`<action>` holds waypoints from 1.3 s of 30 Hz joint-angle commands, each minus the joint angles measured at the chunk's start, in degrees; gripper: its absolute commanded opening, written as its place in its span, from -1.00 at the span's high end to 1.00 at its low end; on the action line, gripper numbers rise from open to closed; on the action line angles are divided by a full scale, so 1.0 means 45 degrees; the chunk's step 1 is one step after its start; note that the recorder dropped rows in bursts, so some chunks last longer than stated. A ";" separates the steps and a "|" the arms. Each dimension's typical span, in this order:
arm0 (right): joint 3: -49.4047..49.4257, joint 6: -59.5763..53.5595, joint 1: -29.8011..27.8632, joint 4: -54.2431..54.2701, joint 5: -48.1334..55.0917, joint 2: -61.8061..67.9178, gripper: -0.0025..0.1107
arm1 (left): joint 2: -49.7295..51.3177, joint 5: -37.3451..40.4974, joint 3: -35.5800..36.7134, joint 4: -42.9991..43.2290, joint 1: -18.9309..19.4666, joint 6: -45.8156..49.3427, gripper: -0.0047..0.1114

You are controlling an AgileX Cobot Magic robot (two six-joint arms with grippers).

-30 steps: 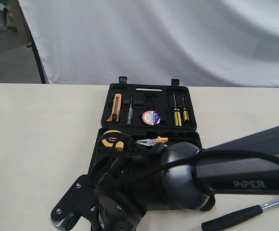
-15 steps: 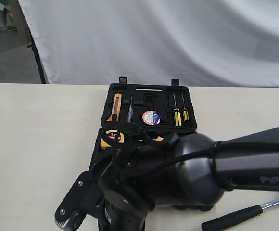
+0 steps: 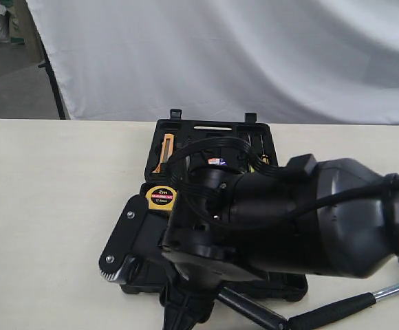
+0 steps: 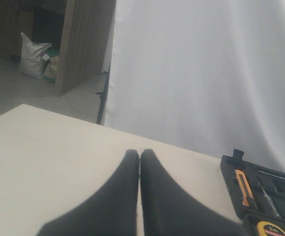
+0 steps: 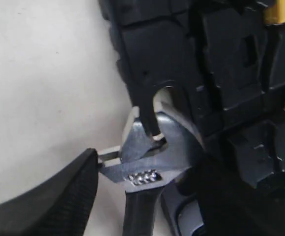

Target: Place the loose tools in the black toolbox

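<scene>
The right arm [image 3: 309, 220] reaches across the middle of the exterior view and hides most of the black toolbox [image 3: 164, 127], which lies open on the pale tabletop [image 3: 48, 206]. The right hand [image 5: 147, 169] holds the silver adjustable wrench [image 5: 142, 157] by its head. One dark finger [image 5: 49, 201] presses against the side of the movable jaw. The other finger is lost in the dark of the case beside it. The wrench is at the edge of the toolbox's near half, with its open mouth set around a black ridge of the moulded wall and bare tabletop just beside it. Its handle runs back toward the wrist camera.

The steel claw hammer [image 3: 333, 311] lies on the tabletop near the toolbox's right front corner, with the black handle, a stretch of steel shaft and part of the head in view. The small tape roll [image 3: 217, 162] sits in a recess of the far half, and only a sliver of it shows past the arm's cables. A yellow tape measure [image 3: 161, 197] sits in the near half and an orange utility knife [image 3: 165, 152] in the far half.

The left hand [image 4: 140, 196] has its fingers pressed together with nothing between them. It is above bare tabletop, and a corner of the toolbox shows in its wrist view. A white cloth [image 3: 220, 55] hangs behind the tabletop.
</scene>
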 commanded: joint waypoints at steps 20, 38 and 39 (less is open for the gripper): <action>-0.2456 -0.3676 -0.2914 -0.1000 -0.1569 0.1760 0.96 | -0.0041 -0.0092 -0.0034 0.0056 0.0322 -0.0061 0.91; -0.3278 -0.5150 -0.3890 -0.1736 -0.3753 0.4177 0.96 | -0.0041 -0.0092 -0.0034 0.0056 0.0322 -0.0061 0.91; -0.3280 -0.5150 -0.3890 -0.1700 -0.3753 0.4205 0.96 | -0.0041 -0.0092 -0.0034 0.0056 0.0322 -0.0061 0.91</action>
